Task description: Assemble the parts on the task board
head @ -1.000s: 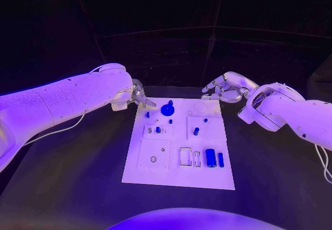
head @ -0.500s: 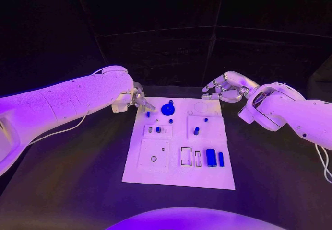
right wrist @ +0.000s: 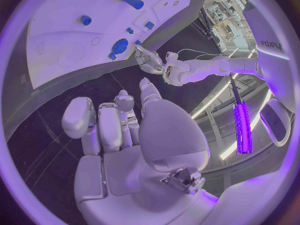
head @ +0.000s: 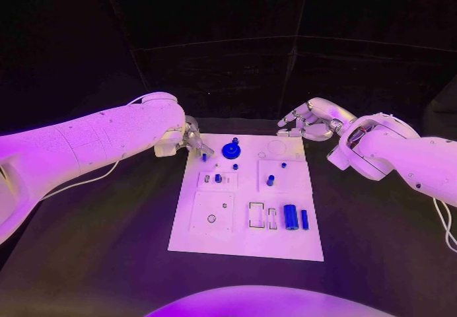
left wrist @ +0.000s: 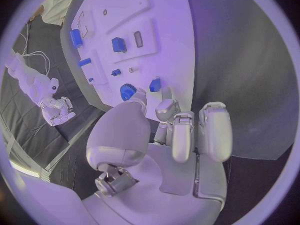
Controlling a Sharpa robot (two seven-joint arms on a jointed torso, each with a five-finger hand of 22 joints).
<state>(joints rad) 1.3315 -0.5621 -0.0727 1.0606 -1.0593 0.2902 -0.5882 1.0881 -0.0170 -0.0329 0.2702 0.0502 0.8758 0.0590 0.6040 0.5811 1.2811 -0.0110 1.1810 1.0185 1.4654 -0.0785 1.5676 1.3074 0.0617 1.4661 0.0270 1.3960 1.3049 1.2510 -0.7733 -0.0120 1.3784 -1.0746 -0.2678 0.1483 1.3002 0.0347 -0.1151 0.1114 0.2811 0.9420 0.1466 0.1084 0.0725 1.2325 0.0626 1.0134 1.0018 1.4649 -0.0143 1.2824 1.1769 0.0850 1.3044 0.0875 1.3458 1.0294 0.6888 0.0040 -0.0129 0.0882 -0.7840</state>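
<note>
The desk (head: 105,244) is black and plain. On it lies the white task board (head: 243,241), dotted with small blue parts (head: 290,217), among them a round deep-blue piece (head: 230,151) near its far edge. Both arms are white; the left hand (head: 193,139) and the right hand (head: 306,123) are silver.
</note>
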